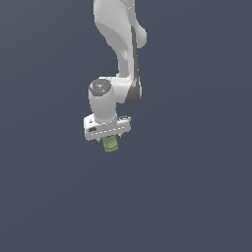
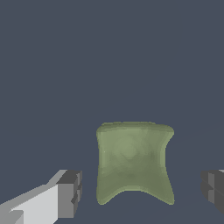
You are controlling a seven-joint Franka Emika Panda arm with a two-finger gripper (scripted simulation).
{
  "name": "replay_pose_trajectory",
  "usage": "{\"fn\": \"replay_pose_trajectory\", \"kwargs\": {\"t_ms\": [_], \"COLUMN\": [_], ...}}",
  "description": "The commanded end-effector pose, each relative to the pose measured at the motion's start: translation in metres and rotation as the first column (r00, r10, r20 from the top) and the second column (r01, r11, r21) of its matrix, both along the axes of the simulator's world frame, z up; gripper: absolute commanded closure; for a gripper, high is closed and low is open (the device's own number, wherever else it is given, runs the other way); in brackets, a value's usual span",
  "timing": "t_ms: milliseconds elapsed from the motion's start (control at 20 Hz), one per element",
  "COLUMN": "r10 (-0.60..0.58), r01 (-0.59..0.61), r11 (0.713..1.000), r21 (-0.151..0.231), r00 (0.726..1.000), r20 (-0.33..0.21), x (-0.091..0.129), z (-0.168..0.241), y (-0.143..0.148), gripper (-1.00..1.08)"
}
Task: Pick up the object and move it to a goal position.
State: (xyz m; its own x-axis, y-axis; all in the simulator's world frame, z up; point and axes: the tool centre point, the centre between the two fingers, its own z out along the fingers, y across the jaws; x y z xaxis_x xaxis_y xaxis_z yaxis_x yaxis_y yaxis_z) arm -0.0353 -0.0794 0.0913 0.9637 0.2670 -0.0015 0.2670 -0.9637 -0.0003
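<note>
The object is a small olive-green matte piece with a flat upper edge and two pointed lobes. It lies between my gripper's two dark fingertips, with a clear gap on each side, so the gripper is open around it and not touching it. In the exterior view the object shows as a small green block just under the white gripper, near the middle of the picture. The fingers themselves are hidden there behind the hand.
A plain dark blue-grey surface fills both views. The white arm comes down from the top of the exterior view.
</note>
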Motion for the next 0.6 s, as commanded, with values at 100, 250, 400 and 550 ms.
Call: {"fn": "replay_pose_trajectory", "kwargs": {"t_ms": [100, 250, 400, 550], "r10": [0.002, 0.002, 0.003, 0.004], "r01": [-0.002, -0.002, -0.003, -0.004], "r11": [1.000, 1.000, 1.000, 1.000], "r21": [0.000, 0.000, 0.000, 0.000], "r00": [1.000, 1.000, 1.000, 1.000], "r20": [0.000, 0.000, 0.001, 0.001], "x": [0.000, -0.001, -0.001, -0.002], "z": [-0.001, -0.006, -0.017, -0.033], "y": [-0.001, -0.001, -0.001, -0.001], "gripper": [-0.92, -0.92, -0.92, -0.92]}}
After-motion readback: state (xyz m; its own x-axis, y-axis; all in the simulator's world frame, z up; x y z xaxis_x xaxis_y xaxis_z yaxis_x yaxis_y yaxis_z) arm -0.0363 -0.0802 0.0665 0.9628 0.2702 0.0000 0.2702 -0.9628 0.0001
